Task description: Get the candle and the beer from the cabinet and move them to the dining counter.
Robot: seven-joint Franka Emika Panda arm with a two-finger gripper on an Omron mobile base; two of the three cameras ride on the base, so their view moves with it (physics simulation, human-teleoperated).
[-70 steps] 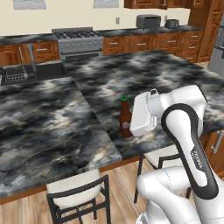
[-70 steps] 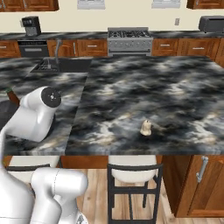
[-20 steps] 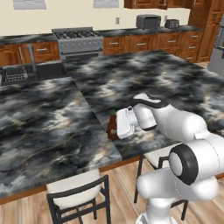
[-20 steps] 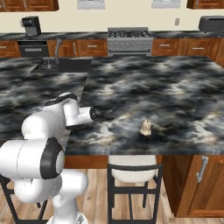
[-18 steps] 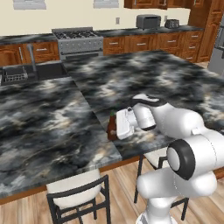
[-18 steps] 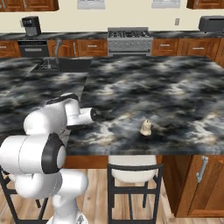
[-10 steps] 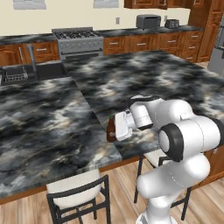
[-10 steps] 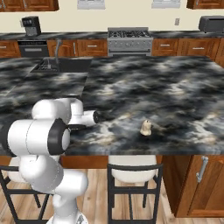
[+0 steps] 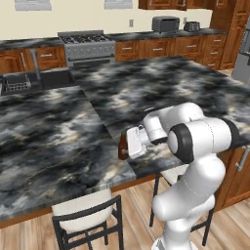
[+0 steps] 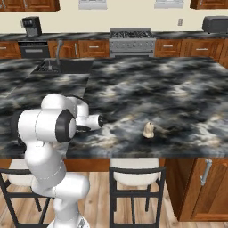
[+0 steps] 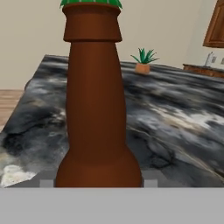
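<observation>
While on the dining counter (image 9: 58, 132): one beer (image 11: 96, 109) between clasping fingers (image 11: 47, 183), one candle (image 10: 148, 130).

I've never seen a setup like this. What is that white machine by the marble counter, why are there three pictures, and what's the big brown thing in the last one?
The white machine is a jointed robot arm on a driving base. Two pictures come from cameras riding on that base, behind the arm to its left and right, looking over the large black-and-grey marble dining counter. The third comes from a camera on the arm's hand, so it sees very close up. The big brown shape there is the slim dark brown glass beer bottle, standing upright on the counter with the end effector closed around it. In the left base picture the bottle peeks out just beside the hand. Farther along the counter sits the small stubby cream-white candle, already set down.
</observation>
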